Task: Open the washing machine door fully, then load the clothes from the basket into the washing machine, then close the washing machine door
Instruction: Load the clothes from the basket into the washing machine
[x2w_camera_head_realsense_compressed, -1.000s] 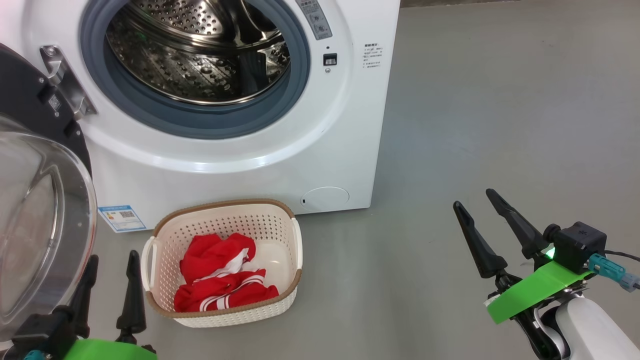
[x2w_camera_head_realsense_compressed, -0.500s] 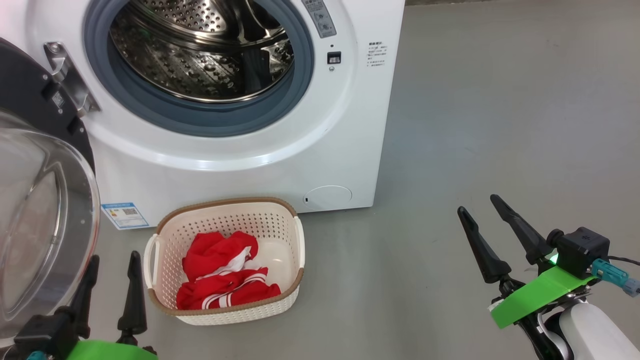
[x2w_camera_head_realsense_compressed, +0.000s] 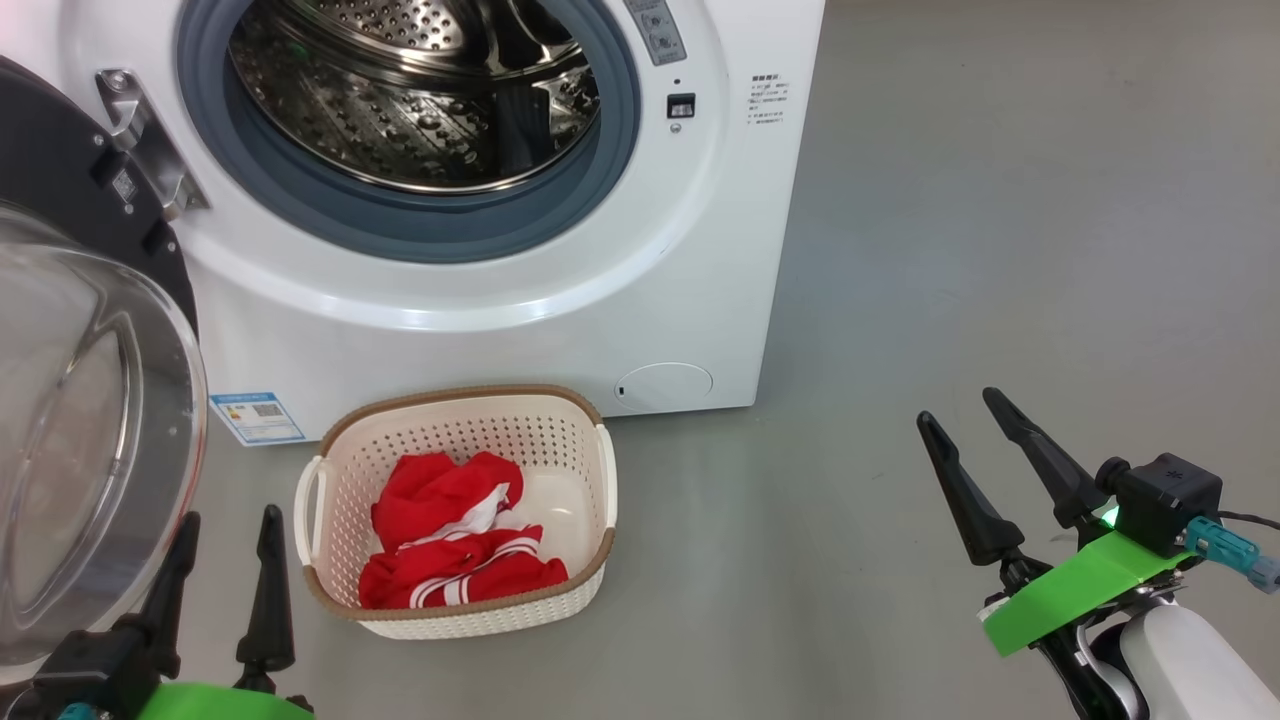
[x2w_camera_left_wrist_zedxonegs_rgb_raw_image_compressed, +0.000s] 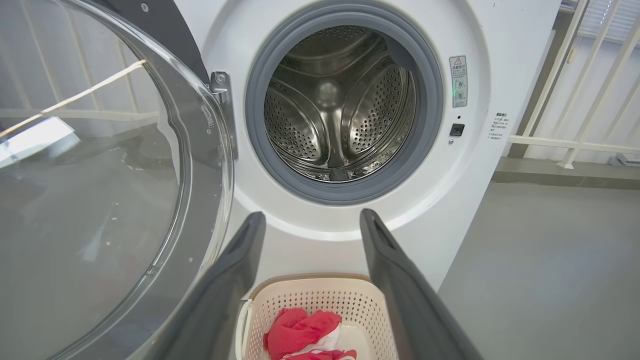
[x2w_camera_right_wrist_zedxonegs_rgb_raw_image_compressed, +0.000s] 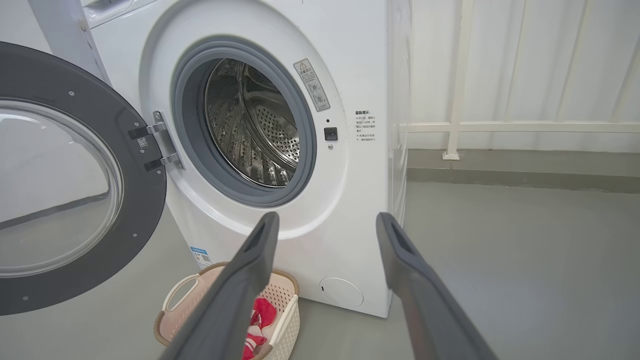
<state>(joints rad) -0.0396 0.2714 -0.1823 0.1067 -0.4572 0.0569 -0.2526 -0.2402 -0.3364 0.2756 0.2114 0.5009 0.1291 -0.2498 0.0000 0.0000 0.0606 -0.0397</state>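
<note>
- While the left gripper (x2w_camera_head_realsense_compressed: 230, 513) hangs low beside the basket (x2w_camera_head_realsense_compressed: 460, 396), its two dark fingers stand wide apart and hold nothing.
- Well off to the other side, the right gripper (x2w_camera_head_realsense_compressed: 958, 406) hangs over bare grey floor (x2w_camera_head_realsense_compressed: 950, 250), its two fingers likewise spread and empty.
- One cream perforated basket with a brown rim sits on the floor, just in front of the washing machine (x2w_camera_head_realsense_compressed: 500, 330).
- One heap of red clothes (x2w_camera_head_realsense_compressed: 450, 545) with white stripes lies inside it; how many garments there are cannot be told.
- One washing machine door (x2w_camera_head_realsense_compressed: 50, 190) is swung open on its steel hinge (x2w_camera_head_realsense_compressed: 150, 150). Its clear glass bowl (x2w_camera_head_realsense_compressed: 90, 450) bulges just beside the left gripper's outer finger.
- One steel drum (x2w_camera_head_realsense_compressed: 400, 120) gapes inside a grey rubber seal (x2w_camera_head_realsense_compressed: 400, 235), above the basket.
- One round white flap (x2w_camera_head_realsense_compressed: 664, 384) sits low on the machine's front, near the basket's far corner.
- A blue energy sticker (x2w_camera_head_realsense_compressed: 256, 417) sits low on the front beside the door, and a grey warning label (x2w_camera_left_wrist_zedxonegs_rgb_raw_image_compressed: 458, 81) with a triangle sign sits beside the seal; the print on both is too small to read.
</note>
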